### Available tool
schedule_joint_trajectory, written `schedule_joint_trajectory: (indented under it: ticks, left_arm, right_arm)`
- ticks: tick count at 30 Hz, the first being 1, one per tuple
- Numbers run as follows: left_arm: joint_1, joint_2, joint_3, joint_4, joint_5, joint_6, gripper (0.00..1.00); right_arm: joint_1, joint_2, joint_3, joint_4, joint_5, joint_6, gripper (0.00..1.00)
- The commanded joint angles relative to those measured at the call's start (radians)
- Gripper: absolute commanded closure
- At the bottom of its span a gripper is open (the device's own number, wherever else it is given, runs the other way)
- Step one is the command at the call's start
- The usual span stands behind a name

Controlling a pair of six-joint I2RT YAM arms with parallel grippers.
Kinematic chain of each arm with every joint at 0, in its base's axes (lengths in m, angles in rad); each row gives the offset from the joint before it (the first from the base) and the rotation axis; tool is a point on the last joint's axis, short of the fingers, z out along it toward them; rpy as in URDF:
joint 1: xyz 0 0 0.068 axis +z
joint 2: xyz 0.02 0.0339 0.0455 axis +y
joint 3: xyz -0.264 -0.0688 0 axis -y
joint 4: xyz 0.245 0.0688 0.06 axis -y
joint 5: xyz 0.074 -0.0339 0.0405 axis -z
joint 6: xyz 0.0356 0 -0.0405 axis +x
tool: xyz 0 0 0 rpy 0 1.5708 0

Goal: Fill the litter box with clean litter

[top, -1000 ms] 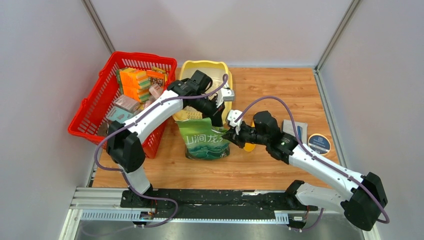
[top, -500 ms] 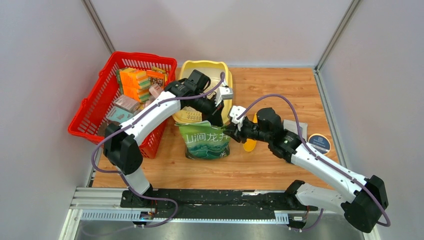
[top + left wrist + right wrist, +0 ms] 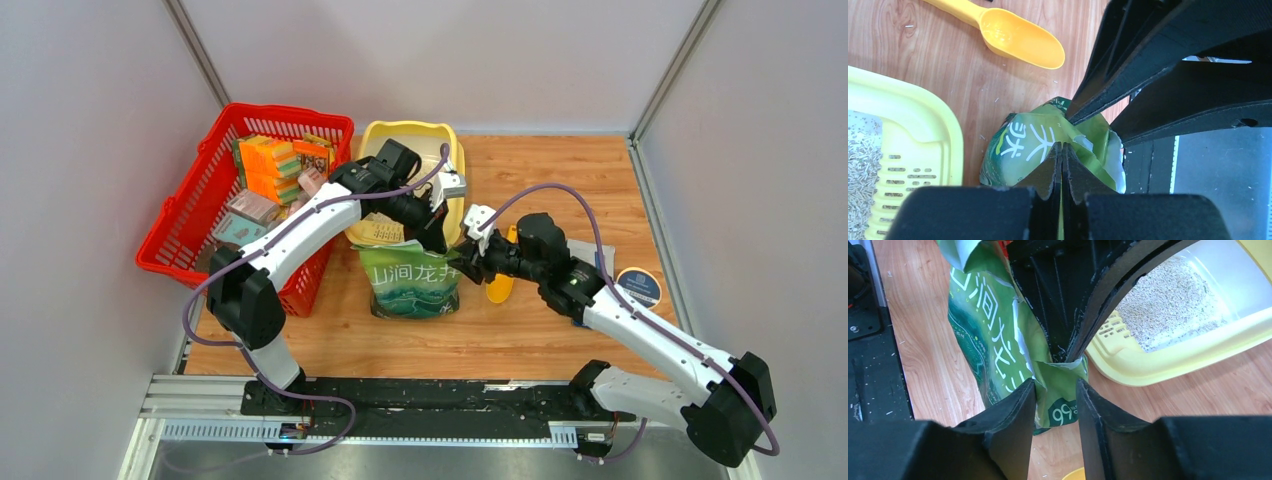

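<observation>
Holding the green pouch (image 3: 412,285) upright, just in front of the litter box (image 3: 400,130).
Left gripper (image 3: 1062,150) pinches the pouch's top edge. Right gripper (image 3: 1055,385), having edged slightly back, straddles the torn corner with jaws apart. Some clean litter (image 3: 1168,297) already lies in the box, so more pouring probably follows.

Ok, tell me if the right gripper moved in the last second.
Yes. The right gripper shifted slightly farther back, uncovering more of the yellow scoop.
</observation>
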Motion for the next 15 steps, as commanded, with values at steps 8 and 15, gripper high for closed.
schedule_joint_trajectory:
  ticks: [8,15]
  left_arm:
    - [-0.002,-0.028,0.005,0.032,-0.03,-0.049,0.98]
    - [-0.003,-0.028,0.005,0.032,-0.025,-0.049,0.98]
  right_arm:
    - [-0.011,-0.013,0.054,0.024,0.012,0.0,0.57]
    - [-0.031,0.005,0.073,0.013,0.038,0.017,0.38]
